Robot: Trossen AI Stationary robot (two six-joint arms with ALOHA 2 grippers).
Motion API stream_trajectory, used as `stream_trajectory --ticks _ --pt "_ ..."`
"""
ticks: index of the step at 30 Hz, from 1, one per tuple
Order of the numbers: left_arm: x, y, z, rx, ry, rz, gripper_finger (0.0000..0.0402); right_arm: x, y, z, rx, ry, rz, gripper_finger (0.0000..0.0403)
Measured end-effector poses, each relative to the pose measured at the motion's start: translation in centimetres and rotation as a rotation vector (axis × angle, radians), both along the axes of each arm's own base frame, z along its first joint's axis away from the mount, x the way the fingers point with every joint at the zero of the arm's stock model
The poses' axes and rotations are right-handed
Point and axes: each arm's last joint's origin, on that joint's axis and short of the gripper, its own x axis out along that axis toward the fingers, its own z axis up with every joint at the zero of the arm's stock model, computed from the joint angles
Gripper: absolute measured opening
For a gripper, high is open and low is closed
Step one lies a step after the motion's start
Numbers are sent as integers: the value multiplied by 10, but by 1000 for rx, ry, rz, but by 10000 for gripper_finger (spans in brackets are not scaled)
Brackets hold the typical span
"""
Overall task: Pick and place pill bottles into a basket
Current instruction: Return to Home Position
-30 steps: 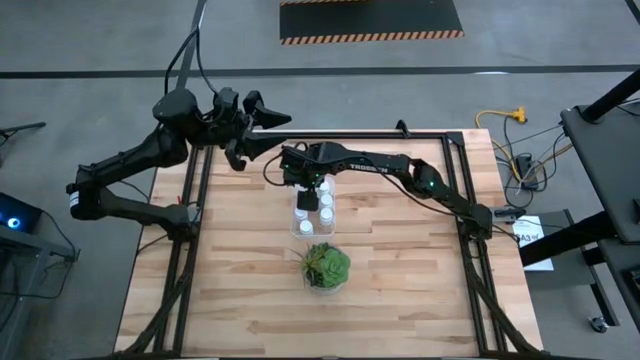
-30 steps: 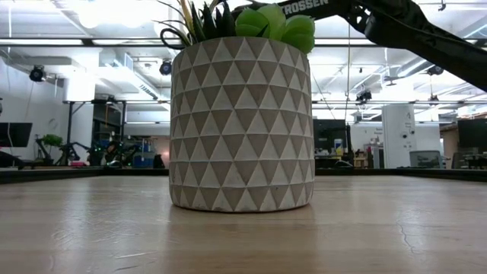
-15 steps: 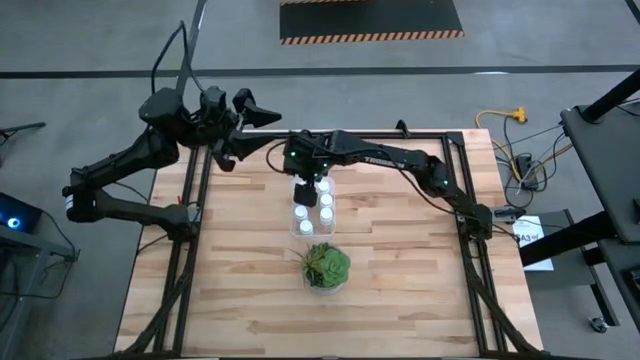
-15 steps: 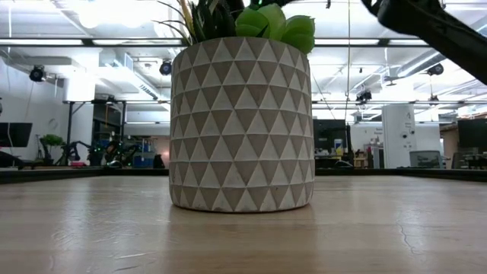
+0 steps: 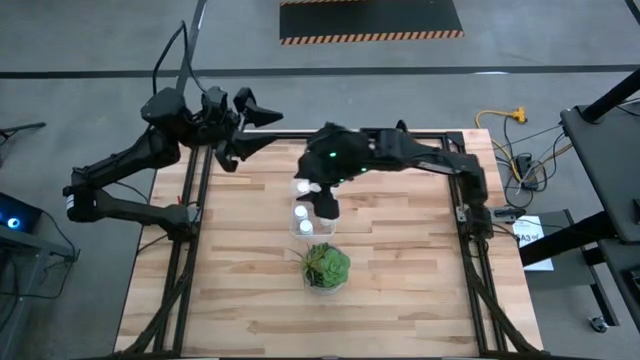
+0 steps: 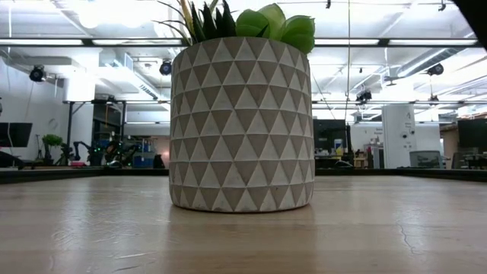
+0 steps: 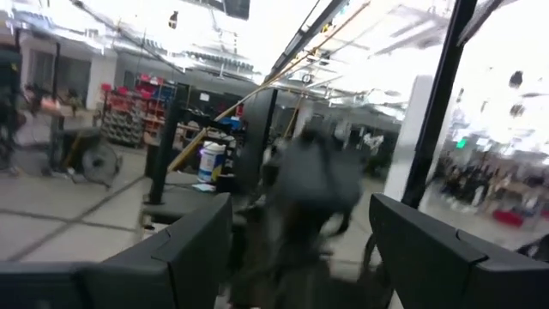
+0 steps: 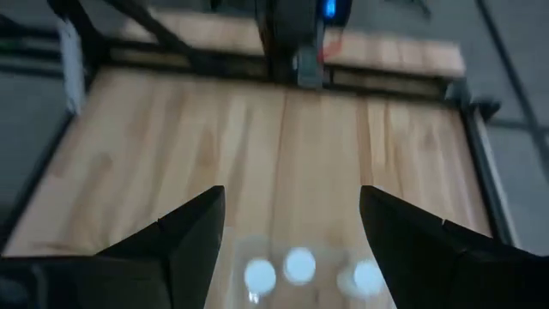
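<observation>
Bottles [image 5: 298, 212] sit in the clear basket [image 5: 293, 200] mid-counter [image 5: 400, 280] from above, right pincer [image 5: 327, 208] hovering over it, left pincer [image 5: 268, 128] at the back edge. Low down, only the plant pot [image 6: 242, 125] shows. Both wrist cameras show fingers spread, empty.

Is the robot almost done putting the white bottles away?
Nearly. The pill bottles I can see all stand in the basket, and none lies loose on the table, though the right arm hides part of the basket. The right gripper hangs open and empty above it; the left gripper waits open by the back edge. Probably only pulling back remains.
</observation>
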Motion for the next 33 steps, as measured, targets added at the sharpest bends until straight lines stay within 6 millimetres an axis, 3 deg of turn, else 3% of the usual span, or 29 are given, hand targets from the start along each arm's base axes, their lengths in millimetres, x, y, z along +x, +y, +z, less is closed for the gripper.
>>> stream_trajectory --ticks 6,13,26,33 --pt "-1 -1 0 156 -12 45 258 -25 2 28 -1 -65 -4 260" --pt "-16 -4 8 180 -51 65 258 -43 -2 47 32 -117 -46 261" --pt "-41 -14 -1 309 76 97 258 -50 -1 52 75 -118 -61 261" --pt "-49 -17 -31 315 57 100 258 -74 3 73 36 -183 -21 261"
